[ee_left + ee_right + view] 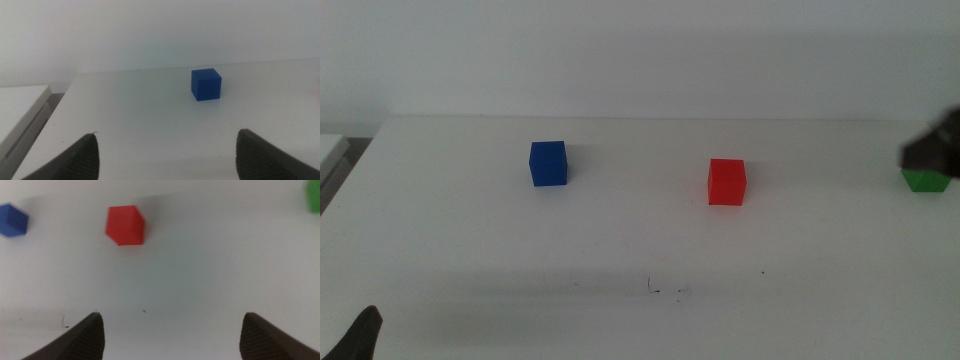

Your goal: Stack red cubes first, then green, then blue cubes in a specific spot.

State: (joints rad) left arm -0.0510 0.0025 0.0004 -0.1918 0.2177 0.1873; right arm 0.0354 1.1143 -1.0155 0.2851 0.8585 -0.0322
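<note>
On your white matte worktop (620, 240) the left gripper (165, 150) waits at the near left corner, jaws wide and holding nothing. The blue cube (548, 163) sits left, the red cube (727, 182) near the middle, both plain and sharp-edged. Faint scuff marks (665, 290) lie nearer you. The green cube (926, 180) is half hidden at the right edge by a dark blur. The right gripper (172, 330) hangs wide open.

Lighting: bright, even, diffuse; desk (620, 240) dull light grey. Shadows faint. Right wrist view motion-blurred; red cube (125, 225) smeared.
</note>
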